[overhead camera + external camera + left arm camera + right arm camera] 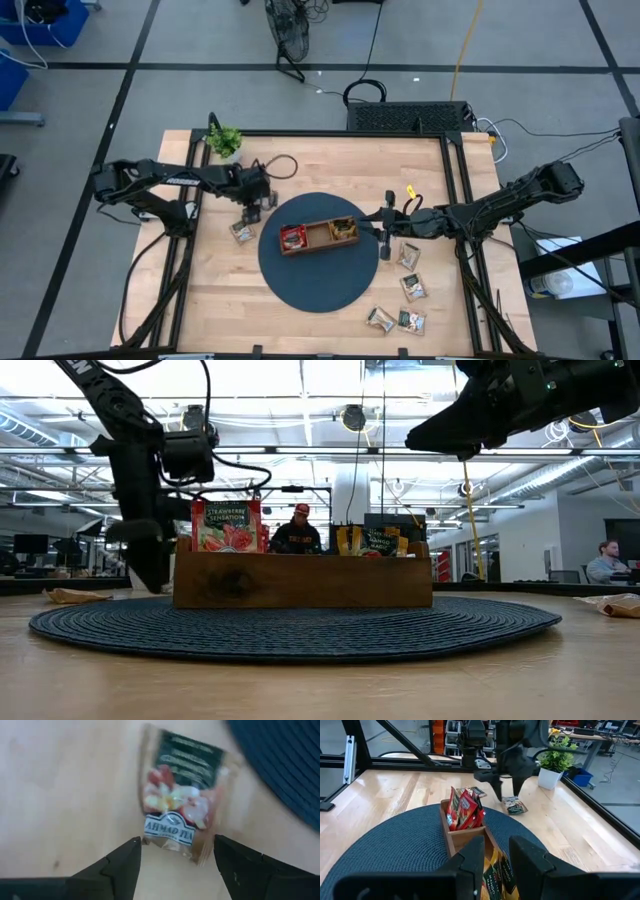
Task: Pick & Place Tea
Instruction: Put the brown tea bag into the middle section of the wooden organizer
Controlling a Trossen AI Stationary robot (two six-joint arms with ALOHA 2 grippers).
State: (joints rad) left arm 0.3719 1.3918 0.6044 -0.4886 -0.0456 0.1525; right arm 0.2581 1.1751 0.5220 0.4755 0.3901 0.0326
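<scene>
A beige-and-dark-green tea sachet [181, 805] lies flat on the wooden table, left of the round blue mat [318, 285]. My left gripper [177, 856] points down over it, open, one finger on either side of its near edge; whether they touch it I cannot tell. The right wrist view shows this gripper [506, 789] above the sachet [514, 806]. The wooden tray [320, 245] stands on the mat, with red sachets [292, 237] in its left compartment and orange and green ones [344, 229] in its right. My right gripper [496, 862] hovers open, nothing between its fingers, over the tray's right end.
Several more sachets [412, 288] lie on the table right of the mat, below my right arm. A small potted plant [224, 141] stands at the far left corner. A black frame borders the table. People sit in the room beyond the table.
</scene>
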